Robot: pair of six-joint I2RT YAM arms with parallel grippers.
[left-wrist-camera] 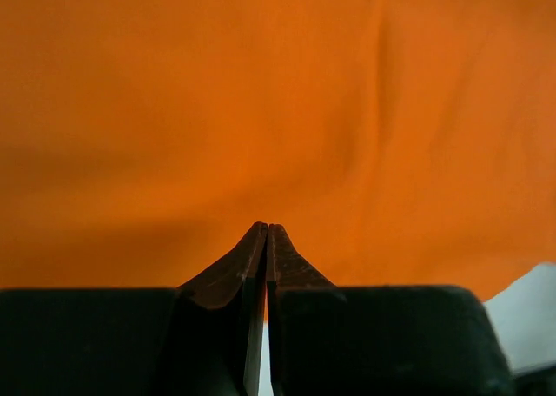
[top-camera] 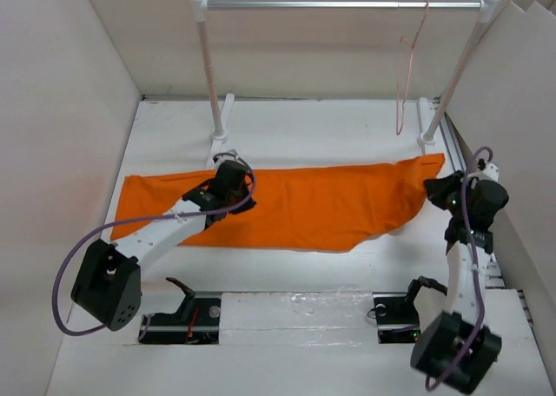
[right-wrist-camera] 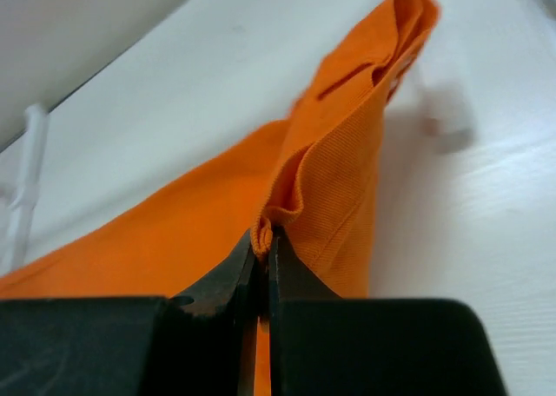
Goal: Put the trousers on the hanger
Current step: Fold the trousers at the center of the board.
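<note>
The orange trousers (top-camera: 313,201) lie spread flat across the table from left to right. The pinkish-red wire hanger (top-camera: 408,66) hangs by its hook from the silver rail at the back right. My left gripper (top-camera: 236,196) rests over the trousers' left part; in the left wrist view its tips (left-wrist-camera: 267,231) are shut against flat orange cloth (left-wrist-camera: 287,109), with no fold between them. My right gripper (top-camera: 434,190) is at the trousers' right end. In the right wrist view it (right-wrist-camera: 265,235) is shut on a bunched edge of the trousers (right-wrist-camera: 347,161), which rises slightly off the table.
The silver rail (top-camera: 343,5) on two white posts (top-camera: 211,75) stands across the back, its feet on the table just behind the trousers. White walls close in the left, right and back. A shiny white strip (top-camera: 187,313) lies between the arm bases.
</note>
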